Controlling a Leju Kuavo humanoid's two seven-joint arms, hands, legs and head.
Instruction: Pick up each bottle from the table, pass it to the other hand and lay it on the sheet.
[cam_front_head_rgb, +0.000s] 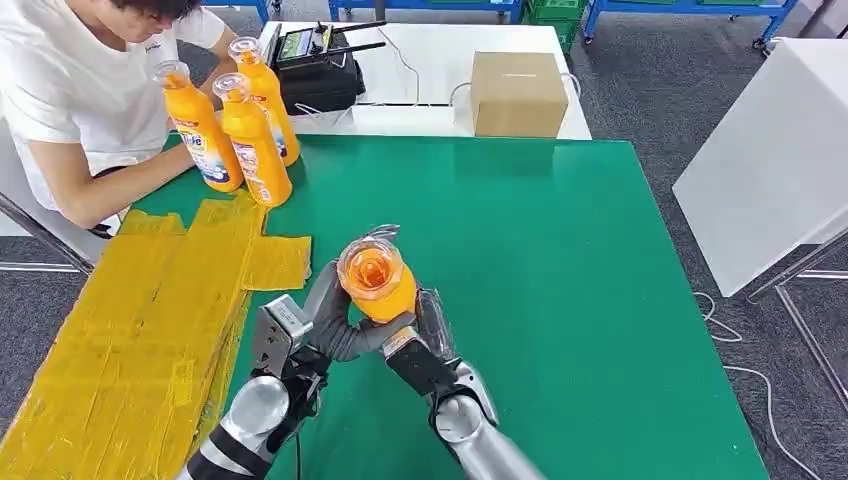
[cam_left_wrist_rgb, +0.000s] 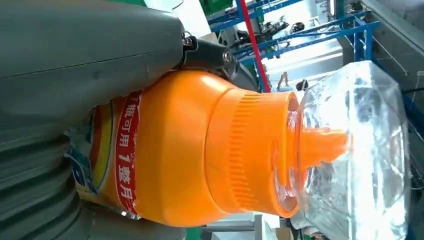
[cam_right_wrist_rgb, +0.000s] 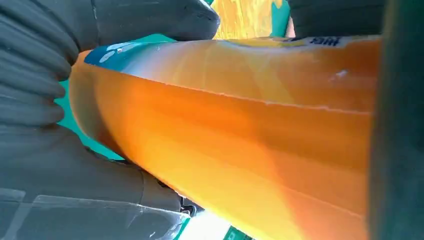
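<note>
Item: orange bottle (cam_front_head_rgb: 378, 283), upright, being held above the green tabletop (cam_front_head_rgb: 560, 260) near the middle, just right of the yellow sheet (cam_front_head_rgb: 150, 310). Left robot hand (cam_front_head_rgb: 335, 320) is wrapping the body from the left; right robot hand (cam_front_head_rgb: 425, 345) is clamping it from the right, so both are gripping at once, apparently mid-handover. The clear cap (cam_left_wrist_rgb: 360, 150) over the orange spout is looking thin and likely brittle; avoid it. Body is reading as stiff, glossy plastic, probably full and fairly heavy, likely slippery; best hold is around the labelled midsection (cam_left_wrist_rgb: 125, 155). Three more bottles (cam_front_head_rgb: 235, 125) are standing far left, beside a seated person (cam_front_head_rgb: 80, 100).
</note>
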